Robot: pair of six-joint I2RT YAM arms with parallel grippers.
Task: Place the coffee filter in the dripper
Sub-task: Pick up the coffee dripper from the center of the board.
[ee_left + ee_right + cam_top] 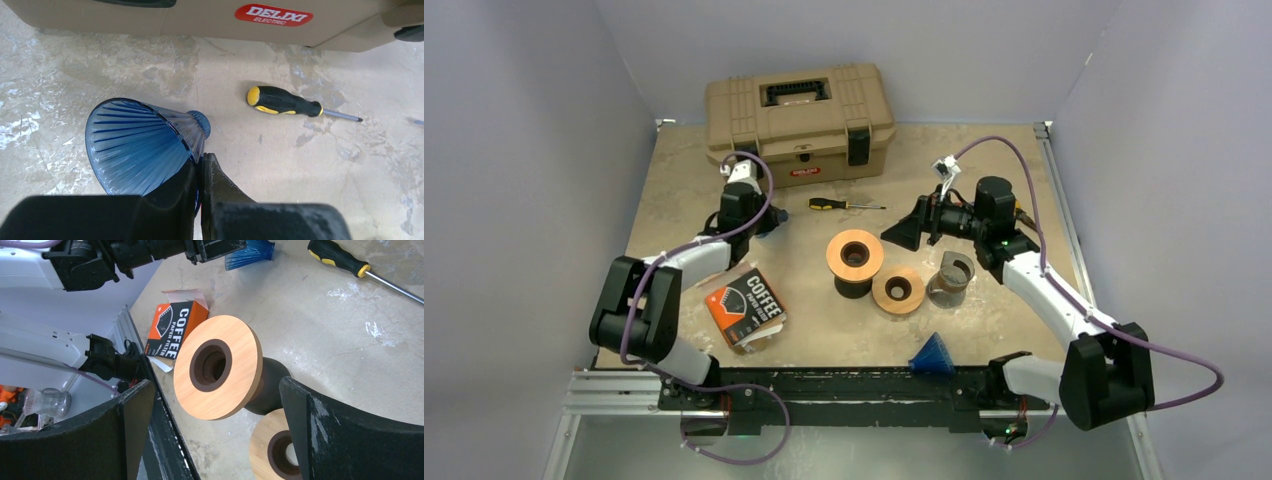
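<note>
A blue ribbed cone dripper (135, 145) is held tilted above the table. My left gripper (200, 165) is shut on its rim; in the top view this gripper (764, 218) is left of the screwdriver. The dripper also shows in the right wrist view (250, 252). An orange and black coffee filter box (744, 308) lies flat at the front left, its flap open (172, 330). No loose filter shows. My right gripper (904, 232) is open and empty, its jaws wide apart, facing a wooden ring stand (217, 367).
A tan toolbox (799, 118) stands at the back. A yellow and black screwdriver (846, 204) lies in front of it. Two wooden ring stands (855, 258) (898, 290) and a grey cup (951, 277) sit mid-table. A second blue cone (934, 355) lies at the front edge.
</note>
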